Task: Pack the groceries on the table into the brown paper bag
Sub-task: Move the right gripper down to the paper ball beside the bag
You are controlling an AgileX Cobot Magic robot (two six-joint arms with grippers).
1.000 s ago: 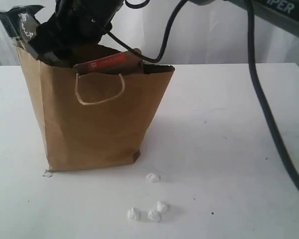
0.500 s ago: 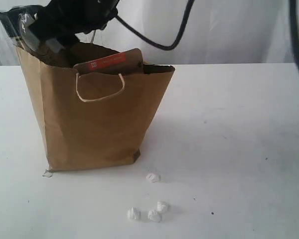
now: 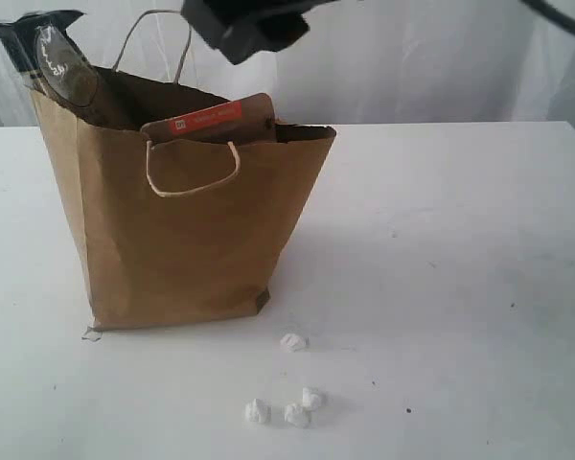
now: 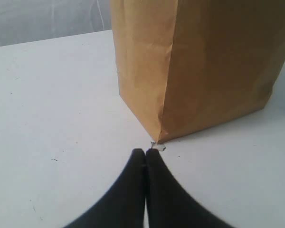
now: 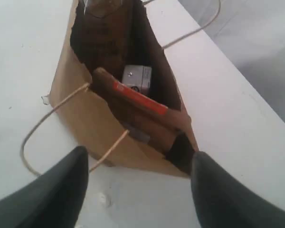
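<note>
Right gripper point(image 5: 138, 190) hangs spread and empty, pointing down over the table point(image 3: 441, 240), with the brown paper bag point(image 3: 182, 240) beneath it, mouth open. Inside stand the brown orange-labelled pouch point(image 5: 140, 99), long axis across the mouth, and the white carton point(image 5: 137, 78). Left gripper point(image 4: 146, 159), pressed together, faces the bag's bottom corner.

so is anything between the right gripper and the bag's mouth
Nothing visible. The right gripper hangs open above the brown paper bag. Only a cord handle loops out near one finger. The pouch and white carton sit inside.
</note>
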